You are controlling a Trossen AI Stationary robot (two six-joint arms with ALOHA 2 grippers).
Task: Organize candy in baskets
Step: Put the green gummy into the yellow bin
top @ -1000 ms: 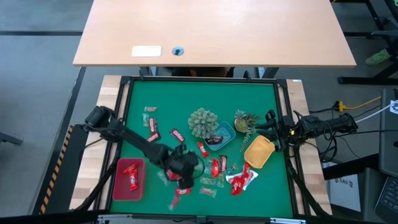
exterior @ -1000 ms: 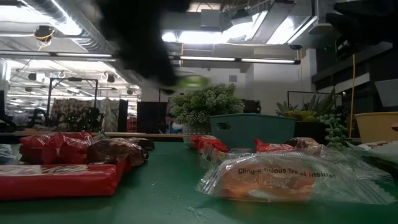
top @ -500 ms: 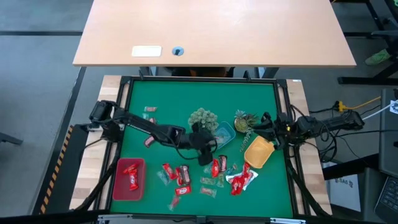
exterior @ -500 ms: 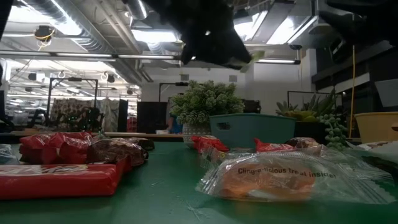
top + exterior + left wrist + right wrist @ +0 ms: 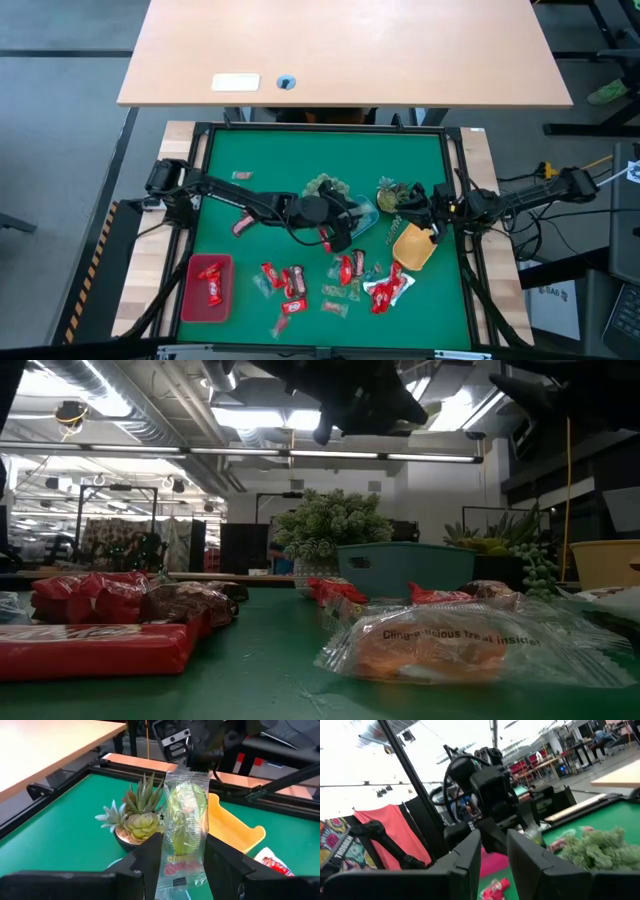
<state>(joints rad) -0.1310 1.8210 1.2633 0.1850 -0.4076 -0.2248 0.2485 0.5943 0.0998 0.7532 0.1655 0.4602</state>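
1. Two dark arms reach over the green mat (image 5: pixel 300 150), the left one stretched long across its middle, the right one coming in from the right edge.
2. The left gripper (image 5: pixel 182 857) hangs above the pale blue basket (image 5: pixel 360 212), close to the bushy green plant ornament (image 5: pixel 322 187). Its fingers (image 5: pixel 150 855) are closed partway on a clear-wrapped greenish candy (image 5: pixel 186 827), which stands upright between them, clear of the mat.
3. The right gripper (image 5: pixel 418 203) sits near the right side of the mat, just beside the far end of the yellow-orange basket (image 5: pixel 417 245) and close to the small spiky succulent ornament (image 5: pixel 392 193). In its wrist view the two fingers (image 5: pixel 465 857) stand a little apart with nothing visible between them; I cannot tell whether they grip anything.
4. The red basket (image 5: pixel 205 290) lies at the near left corner of the mat, with red-wrapped candy (image 5: pixel 211 278) inside it.
5. Loose candy is scattered across the near middle of the mat: red wrappers (image 5: pixel 285 280) to the right of the red basket, more red ones (image 5: pixel 352 268) near the yellow-orange basket, and a larger red-and-white packet (image 5: pixel 388 288) just on the near side of that basket.
6. A few more sweets (image 5: pixel 240 178) lie at the far left of the mat, beside the left arm.
7. From table height, a clear packet with orange contents (image 5: pixel 450 645) lies closest, on the right, and red wrappers (image 5: pixel 100 630) are piled on the left.
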